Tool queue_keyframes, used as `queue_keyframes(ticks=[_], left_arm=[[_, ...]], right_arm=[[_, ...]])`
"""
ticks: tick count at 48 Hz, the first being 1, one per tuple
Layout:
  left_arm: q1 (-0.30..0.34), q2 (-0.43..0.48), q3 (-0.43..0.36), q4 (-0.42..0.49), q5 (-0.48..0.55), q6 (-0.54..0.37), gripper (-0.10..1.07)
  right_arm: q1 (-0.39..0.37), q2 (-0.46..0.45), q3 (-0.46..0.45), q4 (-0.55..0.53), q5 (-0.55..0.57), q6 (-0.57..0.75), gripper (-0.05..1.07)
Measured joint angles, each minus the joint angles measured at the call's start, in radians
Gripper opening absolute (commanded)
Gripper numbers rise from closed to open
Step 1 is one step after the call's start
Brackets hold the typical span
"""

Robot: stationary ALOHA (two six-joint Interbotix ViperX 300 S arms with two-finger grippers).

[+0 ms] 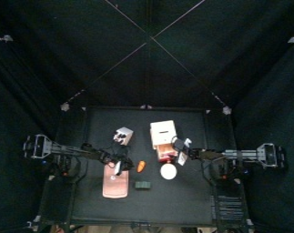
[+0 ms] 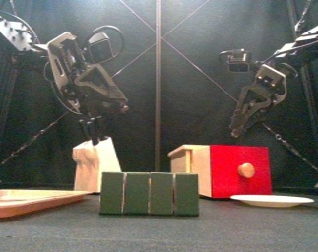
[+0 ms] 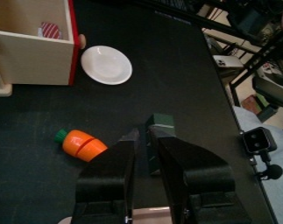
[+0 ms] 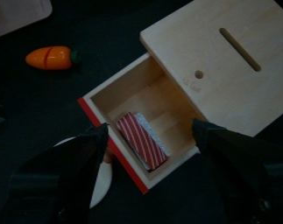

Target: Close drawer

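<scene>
Drawer [image 4: 130, 140] pulled out, rigid, slides easily; push red front [image 2: 240, 170], 6 o'clock of released right tool [image 4: 150, 140].

The cabinet [image 4: 220, 61] looks like pale, unpainted wood with a smooth, matt surface. The drawer [image 4: 137, 114] has the same bare wood inside, and its front [image 2: 240, 170] is painted red with a soft sheen. The plate [image 3: 106, 64] looks like smooth white plastic, a little glossy. The toy carrot [image 3: 81, 144] is shiny orange plastic. The table [image 3: 179, 79] is black and matt. The green block [image 2: 150, 193] looks matt.
</scene>
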Motion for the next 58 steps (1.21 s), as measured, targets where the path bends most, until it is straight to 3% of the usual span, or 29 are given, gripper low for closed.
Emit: queue_keyframes(ticks=[18,34,58], left_arm=[[0.014,0.0,-0.002,-0.002,0.0,-0.002,0.62],[0.04,0.0,-0.018,-0.034,0.0,-0.002,0.59],[0.149,0.089,-0.152,-0.132,0.0,-0.002,0.37]], right_arm=[[0.028,-0.054,0.029,0.103,-0.006,0.006,1.04],[0.04,-0.124,0.103,0.181,-0.104,0.008,1.04],[0.054,-0.132,0.143,0.245,-0.147,0.008,1.01]])
